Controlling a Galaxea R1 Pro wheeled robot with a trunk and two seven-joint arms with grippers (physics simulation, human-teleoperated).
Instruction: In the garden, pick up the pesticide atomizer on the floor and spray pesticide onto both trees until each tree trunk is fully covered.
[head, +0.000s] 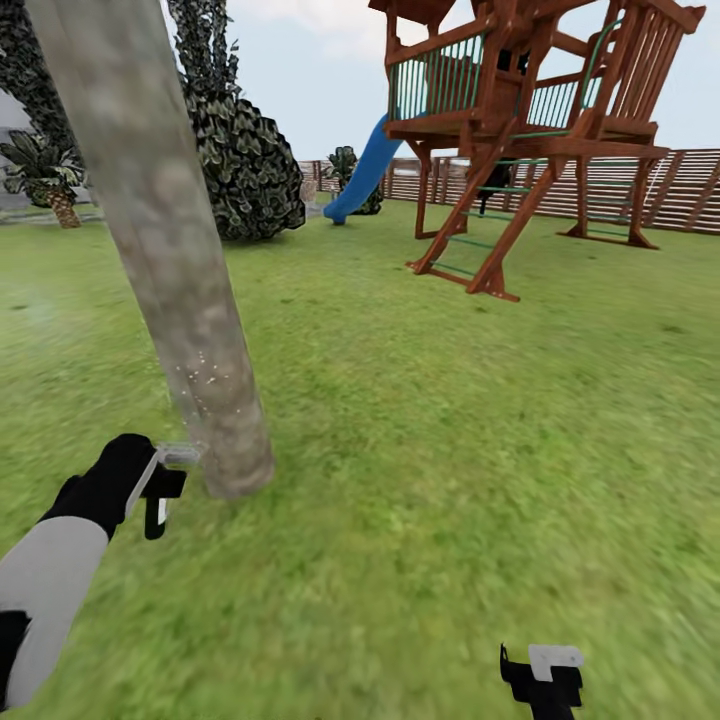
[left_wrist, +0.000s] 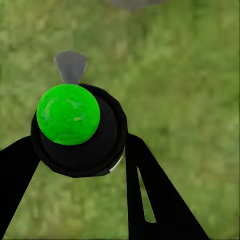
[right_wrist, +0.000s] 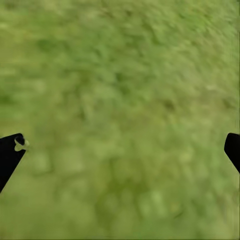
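A thick, mottled pale tree trunk (head: 170, 250) leans up through the left of the head view, rooted in the lawn. Fine white specks (head: 200, 375) dot its lower part. My left gripper (head: 160, 490) hovers just left of the trunk's base, shut on the pesticide atomizer (head: 178, 455), whose grey nozzle points at the trunk. In the left wrist view the atomizer (left_wrist: 80, 130) is a black round body with a bright green top and a grey spout, held between my black fingers (left_wrist: 150, 195). My right gripper (head: 545, 680) hangs open low over bare grass, its tips (right_wrist: 10, 152) wide apart.
A red-brown wooden playset (head: 520, 130) with a blue slide (head: 362, 172) stands at the back right before a slatted fence (head: 680, 190). A dark leafy shrub (head: 245, 165) and a small palm (head: 50, 180) stand at the back left. Lawn (head: 450, 450) spreads to the right.
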